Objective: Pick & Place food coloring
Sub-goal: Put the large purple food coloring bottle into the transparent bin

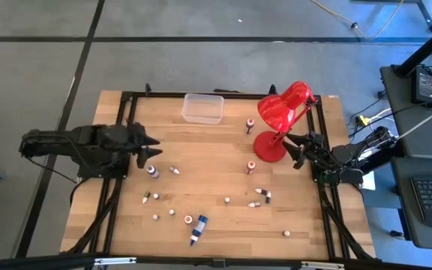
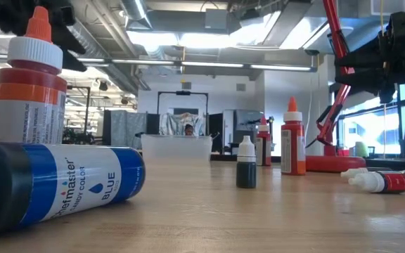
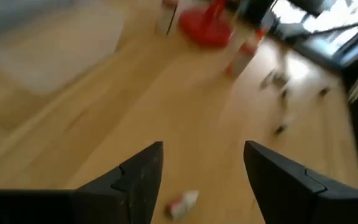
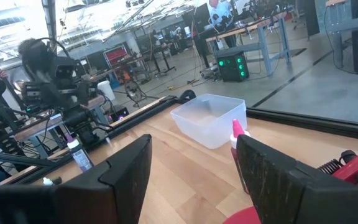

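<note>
- Left tool (image 1: 156,152): released, above a small bottle (image 1: 153,172) on the surface (image 1: 216,180).
- Right tool (image 1: 294,152): released, waiting beside the lamp (image 1: 280,120).
- Risk: your descent may topple that bottle.

**Past the right gripper, across the wooden surface**

The right gripper (image 4: 191,171) holds its jaws apart with nothing between them. Beyond stands a clear plastic box (image 4: 210,118), a pink-tipped bottle (image 4: 237,132) just beside it. Farther off, the left arm (image 4: 58,84) hangs over another small bottle (image 4: 79,155).
</note>
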`<act>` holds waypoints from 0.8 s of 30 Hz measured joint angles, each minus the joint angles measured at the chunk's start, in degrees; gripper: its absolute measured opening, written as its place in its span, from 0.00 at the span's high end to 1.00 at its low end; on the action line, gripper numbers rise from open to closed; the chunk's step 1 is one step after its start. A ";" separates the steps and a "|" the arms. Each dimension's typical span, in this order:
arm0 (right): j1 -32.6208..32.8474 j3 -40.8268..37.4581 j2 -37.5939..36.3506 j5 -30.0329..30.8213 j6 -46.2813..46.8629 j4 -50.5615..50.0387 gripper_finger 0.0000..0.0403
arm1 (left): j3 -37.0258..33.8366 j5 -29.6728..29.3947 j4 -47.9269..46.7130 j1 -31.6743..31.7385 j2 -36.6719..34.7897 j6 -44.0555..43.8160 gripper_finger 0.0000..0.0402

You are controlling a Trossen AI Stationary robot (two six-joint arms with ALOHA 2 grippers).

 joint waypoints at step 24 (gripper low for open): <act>0.00 0.00 0.00 0.04 -0.11 0.00 0.41 | 19.96 12.55 -32.78 -0.06 36.67 -28.03 0.47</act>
